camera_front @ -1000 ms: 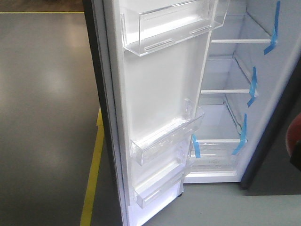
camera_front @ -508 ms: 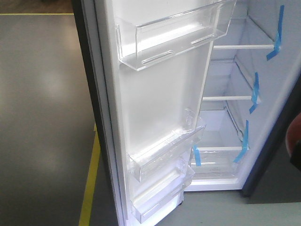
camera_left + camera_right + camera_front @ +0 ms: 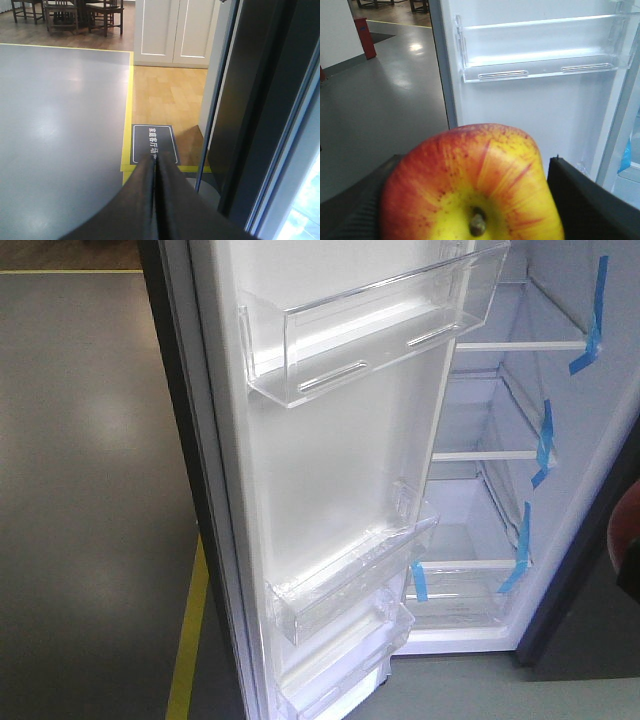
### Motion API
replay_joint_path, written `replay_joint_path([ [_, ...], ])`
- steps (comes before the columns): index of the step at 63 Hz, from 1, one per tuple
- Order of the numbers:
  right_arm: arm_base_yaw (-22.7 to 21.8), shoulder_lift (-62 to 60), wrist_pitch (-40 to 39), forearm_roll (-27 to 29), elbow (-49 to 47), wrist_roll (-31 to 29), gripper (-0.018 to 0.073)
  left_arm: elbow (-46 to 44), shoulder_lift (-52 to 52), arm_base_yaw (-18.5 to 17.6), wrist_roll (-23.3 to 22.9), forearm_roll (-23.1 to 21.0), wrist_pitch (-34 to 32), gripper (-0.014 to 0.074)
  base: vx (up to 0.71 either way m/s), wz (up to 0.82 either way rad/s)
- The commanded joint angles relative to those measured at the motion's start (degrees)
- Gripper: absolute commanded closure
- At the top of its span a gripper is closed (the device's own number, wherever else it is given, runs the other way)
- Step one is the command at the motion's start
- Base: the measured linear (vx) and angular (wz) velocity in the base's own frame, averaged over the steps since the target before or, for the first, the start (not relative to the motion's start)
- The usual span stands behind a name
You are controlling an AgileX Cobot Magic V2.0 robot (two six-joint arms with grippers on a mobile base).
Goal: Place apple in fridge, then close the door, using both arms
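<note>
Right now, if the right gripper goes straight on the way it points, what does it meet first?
Probably the white inside of the door, just below its clear bin. The right gripper, shut on the apple, faces it; depth is unclear.

Mock-home lab, yellow floor tape [image 3: 128,100], dining chairs [image 3: 60,12]

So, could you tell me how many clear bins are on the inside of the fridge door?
3: an upper bin, a middle bin and a lowest bin just under it, all on the door. Others may sit above the frame.
</note>
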Motion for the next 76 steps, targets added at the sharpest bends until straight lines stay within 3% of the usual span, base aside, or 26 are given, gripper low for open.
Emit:
replay_joint_path([
  [1, -0.2, 0.58, -3.38, 2.94, -1.24, -0.66, 0.0563, 1.21, -0.36, 0.08, -0.17, 0.11, -4.29, 0.0603, 0.03, -0.01],
  [76, -0.2, 0.58, -3.25, 2.94, -1.24, -0.66, 0.0563, 1.21, -0.36, 0.08, -0.17, 0.11, -4.29, 0.0603, 0.02, 0.0],
])
